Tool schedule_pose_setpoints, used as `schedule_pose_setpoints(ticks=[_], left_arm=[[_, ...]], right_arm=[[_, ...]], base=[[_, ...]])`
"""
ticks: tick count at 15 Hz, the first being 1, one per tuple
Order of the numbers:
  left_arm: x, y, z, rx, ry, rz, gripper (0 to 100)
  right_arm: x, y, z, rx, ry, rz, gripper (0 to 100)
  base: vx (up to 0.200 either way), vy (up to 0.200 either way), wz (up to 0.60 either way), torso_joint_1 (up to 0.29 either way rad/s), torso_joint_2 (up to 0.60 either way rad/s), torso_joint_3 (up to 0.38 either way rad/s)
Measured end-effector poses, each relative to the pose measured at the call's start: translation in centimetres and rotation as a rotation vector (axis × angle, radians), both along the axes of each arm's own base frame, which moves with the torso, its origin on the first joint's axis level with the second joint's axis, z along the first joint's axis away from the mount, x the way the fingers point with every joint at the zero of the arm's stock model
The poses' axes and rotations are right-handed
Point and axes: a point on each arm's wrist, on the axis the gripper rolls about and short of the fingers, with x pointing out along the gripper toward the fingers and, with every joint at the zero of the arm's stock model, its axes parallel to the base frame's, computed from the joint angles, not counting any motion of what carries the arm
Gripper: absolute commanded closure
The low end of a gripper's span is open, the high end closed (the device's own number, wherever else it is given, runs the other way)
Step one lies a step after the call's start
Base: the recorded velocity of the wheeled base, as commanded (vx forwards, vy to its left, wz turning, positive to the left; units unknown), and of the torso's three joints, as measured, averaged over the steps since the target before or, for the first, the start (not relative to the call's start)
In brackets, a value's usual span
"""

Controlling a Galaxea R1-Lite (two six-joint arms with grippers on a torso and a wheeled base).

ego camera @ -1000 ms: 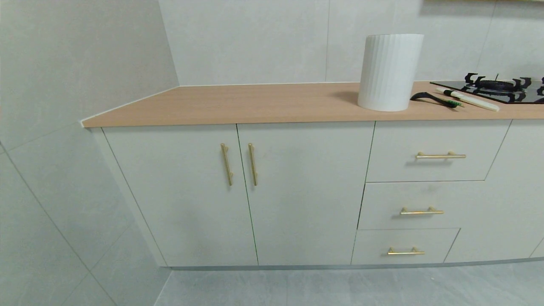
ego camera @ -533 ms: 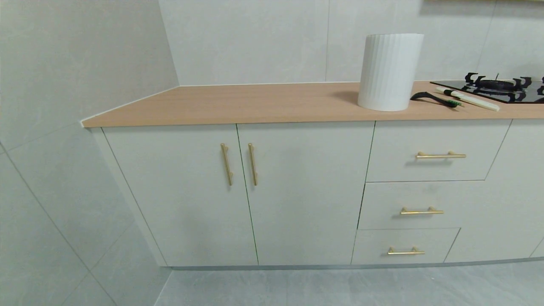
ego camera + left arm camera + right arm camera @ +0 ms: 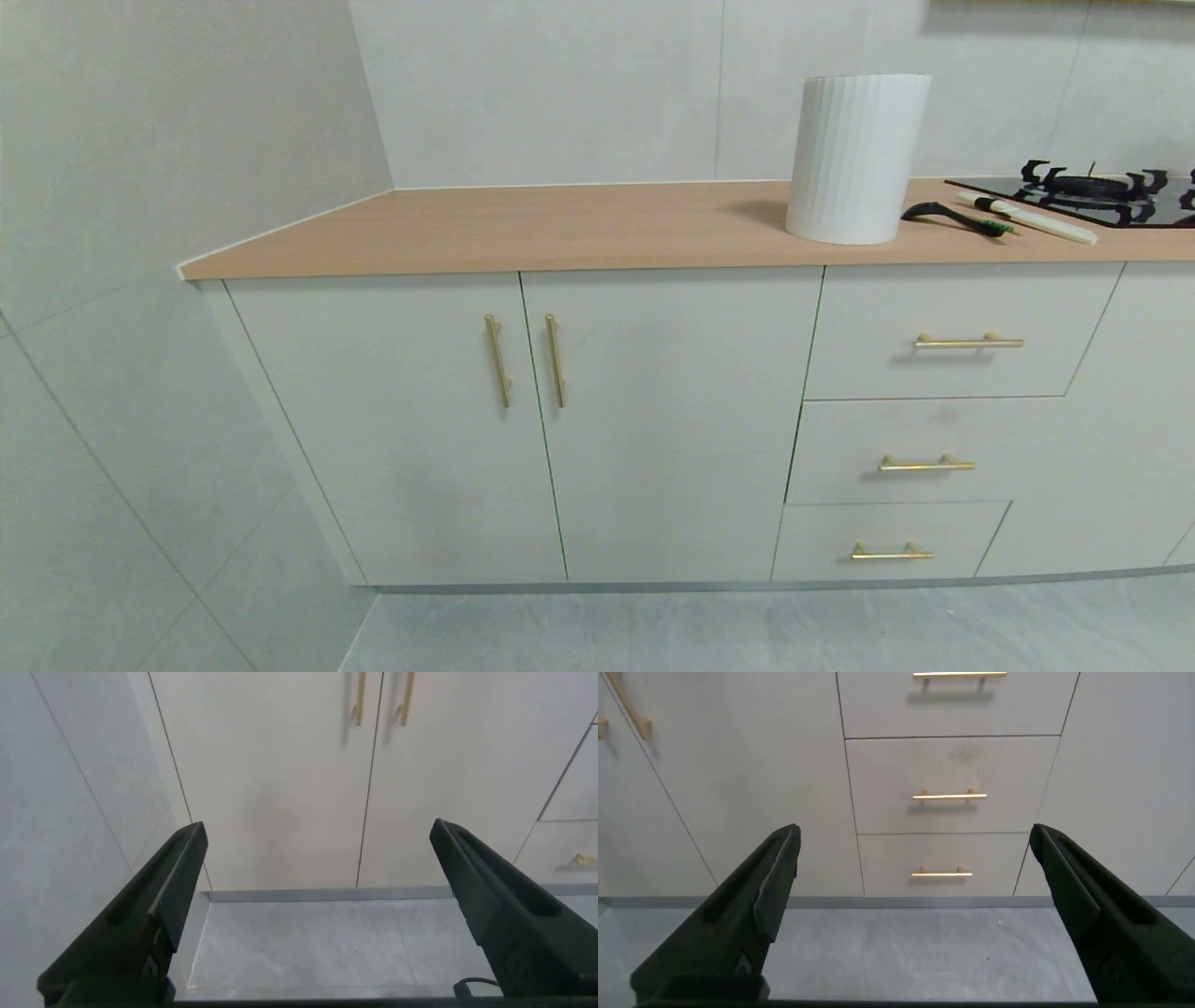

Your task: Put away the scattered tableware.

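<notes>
The hob [image 3: 1088, 198] is cut off at the head view's right edge, and the inside of the white holder [image 3: 857, 159] is hidden. Two utensils lie on the bench [image 3: 523, 229] between holder and hob. One is a curved black one [image 3: 938, 214], its kind hard to make out. The other is a white one [image 3: 1032, 220] with a black part toward its far end. Whether the two touch I cannot tell.

The left tool [image 3: 317, 833] is released, its fingers spread wide, with nothing between them and nothing touched. Ahead of it stand the double doors [image 3: 280, 775] with their upright handles [image 3: 356, 698], and a wall [image 3: 65, 812] runs close on its outer side. The right tool [image 3: 913, 831] is likewise spread wide and bare, facing the drawers [image 3: 951, 784].

The tableware lies well above both tools, up on the bench and over the right tool's side, near the bench's front edge. A plinth [image 3: 327, 894] closes the cupboard's foot, and open floor [image 3: 299, 952] lies between it and each tool.
</notes>
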Motion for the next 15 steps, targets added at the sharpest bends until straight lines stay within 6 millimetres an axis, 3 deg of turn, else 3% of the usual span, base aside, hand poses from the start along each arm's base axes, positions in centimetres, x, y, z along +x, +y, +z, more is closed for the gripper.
schedule_pose_setpoints(ticks=[5,15], left_arm=[[0.0,0.0,0.0,0.0,0.0,0.0,0],[0.0,0.0,0.0,-0.001,0.0,0.001,0]], right_arm=[[0.0,0.01,0.01,-0.001,0.0,0.002,0],[0.0,0.01,0.01,0.002,0.0,0.002,0]], base=[[0.0,0.0,0.0,0.0,0.0,0.0],[0.0,-0.2,0.0,0.001,0.0,0.004]])
